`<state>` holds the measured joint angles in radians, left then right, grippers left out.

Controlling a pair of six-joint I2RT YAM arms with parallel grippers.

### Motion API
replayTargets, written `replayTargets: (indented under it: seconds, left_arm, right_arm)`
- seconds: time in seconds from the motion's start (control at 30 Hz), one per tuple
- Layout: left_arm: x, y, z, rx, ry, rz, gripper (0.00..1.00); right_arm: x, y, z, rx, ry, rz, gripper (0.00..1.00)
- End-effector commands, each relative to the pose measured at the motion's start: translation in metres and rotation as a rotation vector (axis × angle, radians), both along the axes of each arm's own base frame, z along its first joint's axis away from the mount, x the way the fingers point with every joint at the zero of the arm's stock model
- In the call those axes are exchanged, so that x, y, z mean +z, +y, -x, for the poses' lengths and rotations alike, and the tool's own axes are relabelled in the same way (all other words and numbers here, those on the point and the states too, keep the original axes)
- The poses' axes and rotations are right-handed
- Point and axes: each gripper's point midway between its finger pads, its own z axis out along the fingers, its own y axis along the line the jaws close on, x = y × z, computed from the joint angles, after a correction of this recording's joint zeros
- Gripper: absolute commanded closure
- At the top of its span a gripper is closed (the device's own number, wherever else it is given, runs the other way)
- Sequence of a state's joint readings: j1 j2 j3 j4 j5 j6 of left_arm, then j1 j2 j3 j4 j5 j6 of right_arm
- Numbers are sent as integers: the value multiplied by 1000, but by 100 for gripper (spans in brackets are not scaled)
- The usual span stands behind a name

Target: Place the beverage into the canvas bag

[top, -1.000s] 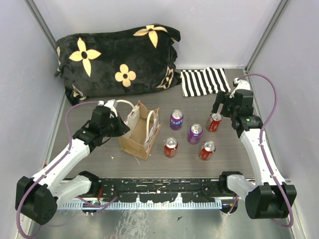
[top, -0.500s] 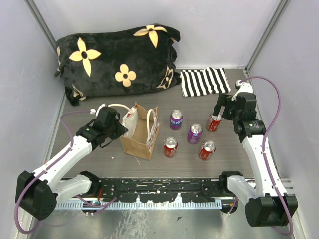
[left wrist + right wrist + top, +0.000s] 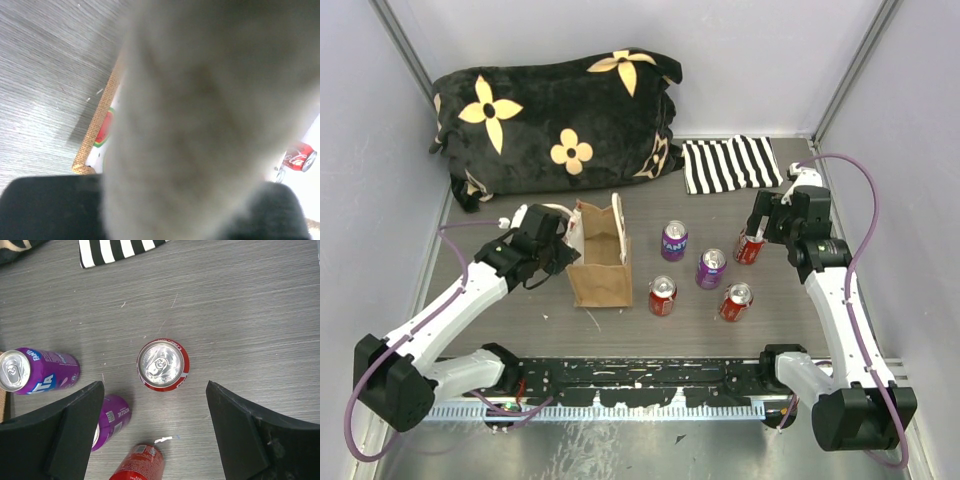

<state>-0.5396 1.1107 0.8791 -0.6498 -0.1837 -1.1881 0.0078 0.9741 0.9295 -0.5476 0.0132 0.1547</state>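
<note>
From above: small tan boxy canvas bag (image 3: 600,262) upright left of centre on the grey wood-grain worktop (image 3: 700,335), left gripper (image 3: 563,238) against its left wall, by a cream loop handle (image 3: 560,208). Right gripper (image 3: 757,226) poised over an upright red soda can (image 3: 750,246) near the right edge.

Left wrist: swamped by a pale blur, perhaps that handle; impossible to tell whether clamped or parted.

Right wrist: fingers spread wide either side of the can, not touching it.

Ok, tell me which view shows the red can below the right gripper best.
Right wrist: the can is seen from straight above, whole and sharp, between the fingers. Top external shows it small, partly hidden behind the right gripper. Left wrist is mostly blocked; the red can at its edge cannot be identified.
</note>
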Motion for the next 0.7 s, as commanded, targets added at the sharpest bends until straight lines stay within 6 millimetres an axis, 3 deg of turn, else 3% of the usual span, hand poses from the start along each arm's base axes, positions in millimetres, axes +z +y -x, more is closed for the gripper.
replayTargets:
  seconds: [0.0, 0.13, 0.4, 0.57, 0.67]
  left_arm:
    - [-3, -12, 6, -1, 19, 18, 100]
    - [-12, -15, 13, -35, 30, 13, 100]
    - [-11, -14, 22, -132, -15, 12, 41]
    - [3, -3, 18, -156, -70, -15, 36]
    - [25, 7, 9, -182, -166, -70, 35]
  right_arm:
    - [30, 5, -11, 29, -82, -4, 12]
    - [31, 5, -7, 32, -81, -1, 12]
    - [21, 3, 11, 31, -57, 14, 11]
    - [22, 4, 14, 34, -54, 9, 12]
    - [26, 6, 13, 41, -62, -1, 11]
